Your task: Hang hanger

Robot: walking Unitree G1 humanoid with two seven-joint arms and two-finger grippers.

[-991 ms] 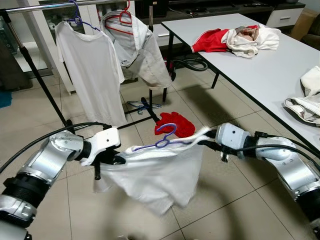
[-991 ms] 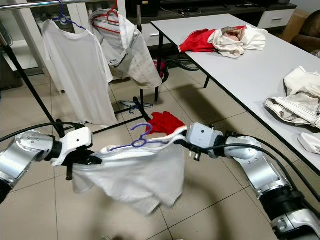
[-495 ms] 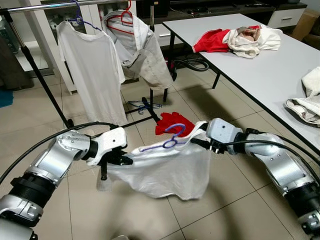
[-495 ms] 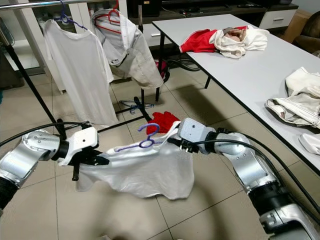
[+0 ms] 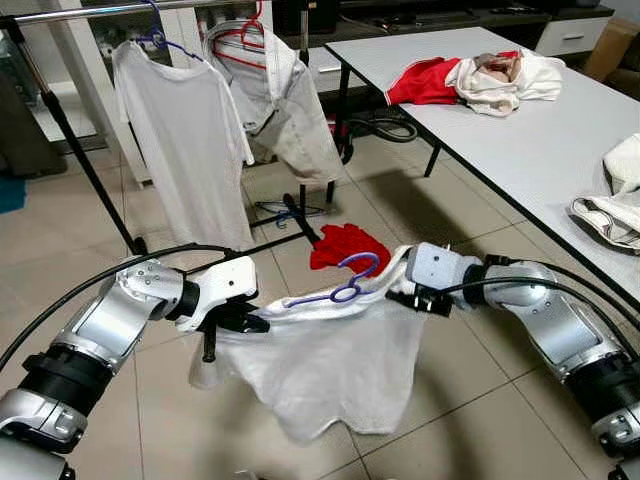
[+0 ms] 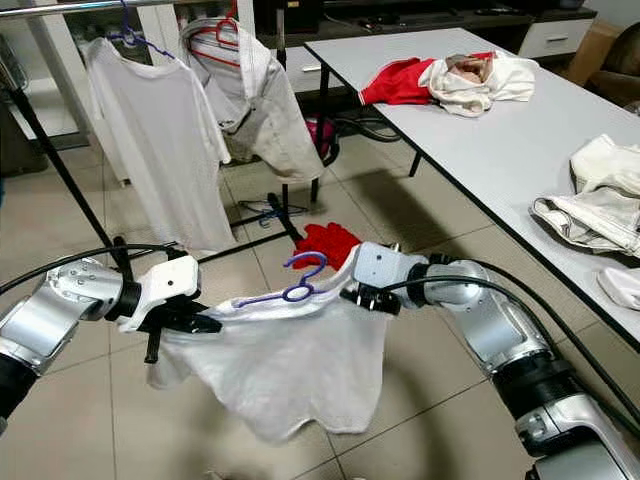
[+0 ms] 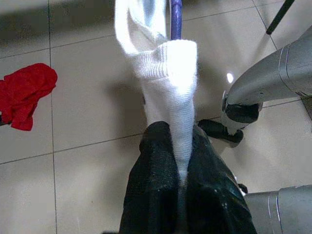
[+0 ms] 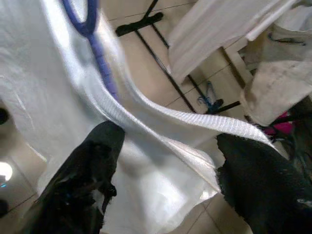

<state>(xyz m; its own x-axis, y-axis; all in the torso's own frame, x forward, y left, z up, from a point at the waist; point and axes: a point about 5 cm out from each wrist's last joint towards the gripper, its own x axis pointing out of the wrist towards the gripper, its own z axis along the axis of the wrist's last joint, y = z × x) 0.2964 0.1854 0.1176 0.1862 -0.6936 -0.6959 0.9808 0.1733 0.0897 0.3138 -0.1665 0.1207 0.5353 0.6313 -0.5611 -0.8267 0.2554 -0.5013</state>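
A white shirt hangs between my two grippers above the tiled floor, with a purple hanger inside its neck and the hook sticking up. My left gripper is shut on one shoulder of the shirt; in the left wrist view the fingers pinch the white cloth just below the purple hanger. My right gripper holds up the other shoulder. In the right wrist view its fingers stand wide apart, with the ribbed neckband stretched across them.
The clothes rack's rail is ahead on the left, carrying a white T-shirt and a beige garment. A red cloth and spare hangers lie on the floor. A grey table with piled clothes stands on the right.
My right gripper has moved left toward the left one. The shirt has swung and now sags longer between them. The hanger leans about as much as before.
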